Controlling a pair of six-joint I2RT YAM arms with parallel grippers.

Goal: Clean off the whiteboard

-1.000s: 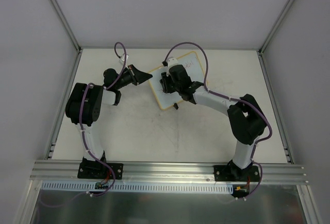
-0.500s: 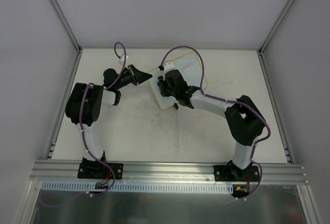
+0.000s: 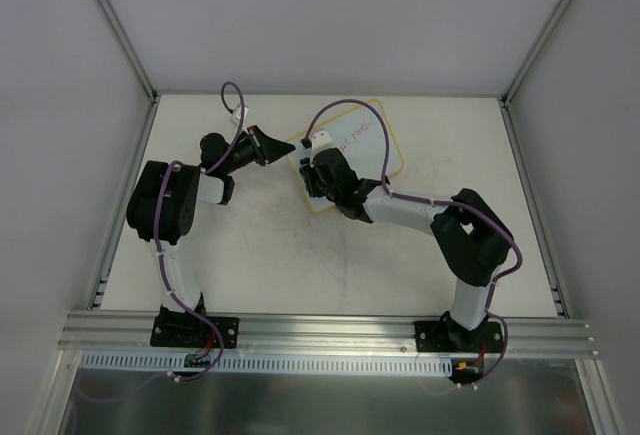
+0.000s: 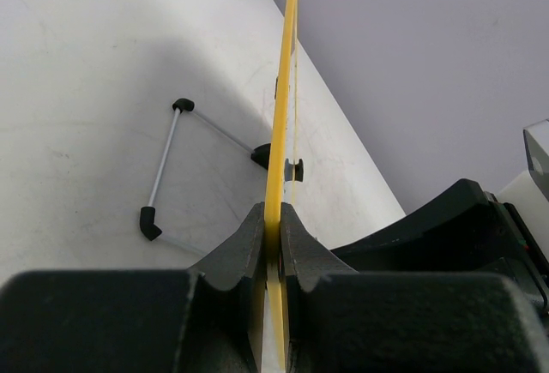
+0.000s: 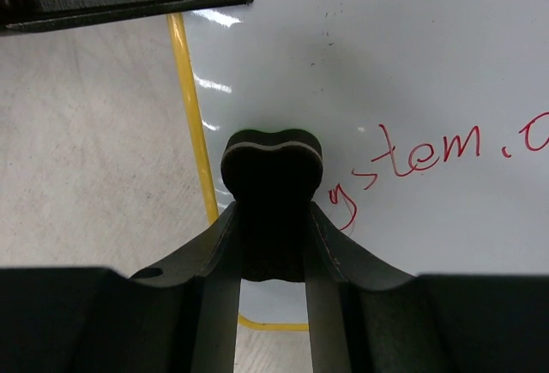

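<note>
Between the closed fingers of my right gripper (image 5: 272,219) sits the black eraser (image 5: 272,163), laid against the whiteboard (image 5: 412,56) just inside its yellow frame. Red writing (image 5: 420,154) starts at the eraser's right side and runs rightward along the board's long axis, so I judge the wipe must travel that way. Beyond, my left gripper (image 4: 273,236) is clamped on the board's edge, steadying it.
</note>
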